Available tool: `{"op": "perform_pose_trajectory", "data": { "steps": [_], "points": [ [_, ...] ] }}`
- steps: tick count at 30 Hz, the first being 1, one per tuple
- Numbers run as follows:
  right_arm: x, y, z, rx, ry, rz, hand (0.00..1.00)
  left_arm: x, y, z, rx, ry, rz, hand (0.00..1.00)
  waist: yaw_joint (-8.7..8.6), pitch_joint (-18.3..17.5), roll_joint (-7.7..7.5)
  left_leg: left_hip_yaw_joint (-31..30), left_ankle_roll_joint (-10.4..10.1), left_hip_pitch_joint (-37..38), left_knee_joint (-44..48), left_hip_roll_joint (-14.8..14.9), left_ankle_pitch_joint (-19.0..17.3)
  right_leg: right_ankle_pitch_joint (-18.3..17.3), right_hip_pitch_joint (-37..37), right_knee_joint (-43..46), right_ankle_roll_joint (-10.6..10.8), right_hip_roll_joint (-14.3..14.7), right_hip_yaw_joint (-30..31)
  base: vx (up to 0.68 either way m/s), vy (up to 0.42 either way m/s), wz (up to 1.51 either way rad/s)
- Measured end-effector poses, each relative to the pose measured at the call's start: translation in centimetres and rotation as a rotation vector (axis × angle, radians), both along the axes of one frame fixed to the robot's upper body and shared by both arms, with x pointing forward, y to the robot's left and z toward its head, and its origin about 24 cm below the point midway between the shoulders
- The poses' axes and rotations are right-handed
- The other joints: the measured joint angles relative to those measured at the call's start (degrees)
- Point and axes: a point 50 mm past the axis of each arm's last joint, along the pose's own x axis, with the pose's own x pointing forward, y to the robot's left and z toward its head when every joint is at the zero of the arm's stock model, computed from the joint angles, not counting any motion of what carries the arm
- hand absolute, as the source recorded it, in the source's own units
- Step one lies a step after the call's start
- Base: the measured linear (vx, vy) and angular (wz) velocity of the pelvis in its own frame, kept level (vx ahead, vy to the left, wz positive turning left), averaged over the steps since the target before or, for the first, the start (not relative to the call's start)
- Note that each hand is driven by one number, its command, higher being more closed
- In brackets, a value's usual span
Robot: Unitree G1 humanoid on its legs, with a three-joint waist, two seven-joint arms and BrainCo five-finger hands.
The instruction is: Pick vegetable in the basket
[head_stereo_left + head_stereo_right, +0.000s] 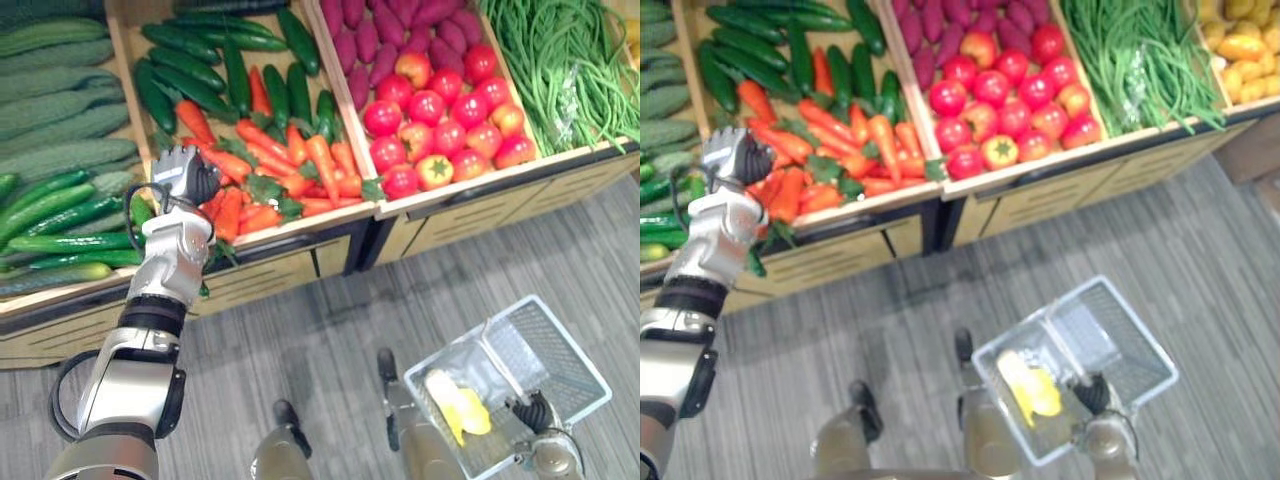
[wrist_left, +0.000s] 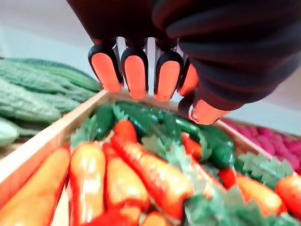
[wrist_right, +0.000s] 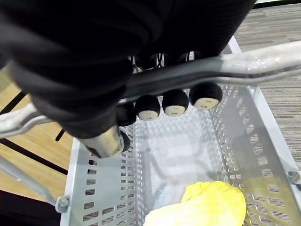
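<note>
Counter [image 1: 450, 215] of produce bins ahead. Carrots [image 1: 320, 165] fill the bin directly under my left hand [image 1: 187, 175].

Basket [image 1: 560, 355] hangs low on my right, well apart from the bins, with one yellow vegetable [image 1: 455, 405] lying in it. Right hand [image 1: 535, 412] is curled round the basket's handle.

Left hand hovers over the near carrots, fingertips [image 2: 135, 70] bent in toward the thumb [image 2: 207, 110], holding nothing.

Step, as I judge it: take a carrot. Spread the fingers first, descend on one top-lying carrot and close across its body, clear of the leafy tops. The neighbouring carrots touch it and may roll.
</note>
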Motion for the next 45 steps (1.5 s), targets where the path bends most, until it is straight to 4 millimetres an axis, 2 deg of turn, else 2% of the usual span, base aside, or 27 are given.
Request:
{"op": "perform_pose_trajectory", "data": {
  "steps": [4, 5, 13, 17, 20, 22, 29, 37, 45],
  "points": [
    [-0.5, 0.0, -0.4, 0.017, 0.012, -0.036, 1.00, -0.3, -0.4, 1.4, 0.020, -0.065, -0.022, 1.00, -0.25, -0.3, 0.24, -1.1, 0.1, 0.3, -0.5, -0.7, 0.6, 0.0, 0.8, 0.0, 0.0, -0.5, -0.8, -0.03, -0.023, 0.12],
    [-0.6, 0.0, -0.5, 0.018, 0.016, -0.038, 1.00, -0.4, -0.4, 1.6, 0.026, -0.074, -0.022, 0.00, -0.27, -0.3, 0.22, -1.2, 0.1, 0.3, -0.8, -0.8, 0.8, 0.0, 0.8, 0.0, 0.0, -0.6, -0.9, -0.04, -0.033, 0.12],
    [-1.4, -0.3, -1.0, 0.033, 0.054, -0.064, 1.00, -1.5, 0.0, 2.6, 0.025, -0.137, -0.030, 0.00, -0.25, -0.4, 0.26, -1.1, -0.3, 2.5, -3.0, -1.7, 1.8, -0.6, 2.1, -0.1, -0.8, -0.9, -1.0, -0.01, -0.025, 0.01],
    [-2.0, -0.4, -1.3, 0.058, 0.060, -0.128, 1.00, -3.0, 0.5, 0.6, -0.034, -0.103, -0.022, 0.00, -0.28, -1.3, 0.46, -1.1, -0.1, 3.8, -5.2, -2.5, 2.9, -0.7, 2.5, -0.1, -0.9, -1.0, -1.2, 0.01, -0.006, 0.02],
    [-2.6, -0.6, -1.7, 0.079, 0.088, -0.168, 1.00, -4.1, 1.2, -1.9, -0.142, -0.050, 0.030, 0.00, -0.19, -1.7, 0.52, -1.2, 0.0, 4.9, -6.5, -3.2, 3.6, -0.7, 3.3, -0.4, -0.9, -1.3, -1.5, 0.02, -0.008, 0.05],
    [-2.8, -0.7, -1.8, 0.085, 0.099, -0.183, 1.00, -5.2, 1.7, -4.4, -0.233, 0.006, 0.069, 0.00, -0.30, -1.7, 0.56, -1.3, 0.1, 6.1, -7.8, -3.8, 3.8, -0.7, 4.3, -0.8, -0.9, -1.5, -1.5, 0.00, -0.004, 0.04],
    [-3.2, -1.0, -1.9, 0.082, 0.126, -0.183, 1.00, -8.6, 2.0, -8.5, -0.355, 0.078, 0.137, 0.00, 0.20, -2.5, 0.75, -1.2, -0.2, 7.2, -9.9, -4.8, 4.2, -1.3, 4.4, -0.8, -0.4, -1.9, -1.2, -0.01, 0.000, 0.00],
    [-3.5, -1.0, -2.0, 0.089, 0.139, -0.180, 1.00, -9.4, 1.3, -10.1, -0.403, 0.135, 0.139, 0.00, 0.97, -3.2, 1.17, -1.1, 0.2, 8.7, -11.4, -5.4, 4.8, -1.6, 5.2, -0.8, -0.1, -2.2, -1.2, 0.00, 0.000, 0.00],
    [-3.5, -0.9, -2.0, 0.081, 0.150, -0.160, 1.00, -9.9, 1.0, -11.1, -0.416, 0.169, 0.144, 0.00, 1.01, -3.4, 1.15, -0.9, 0.1, 9.6, -13.0, -6.1, 5.4, -1.9, 5.2, -0.7, 0.3, -2.6, -1.1, 0.00, 0.000, 0.01]
  ]
}}
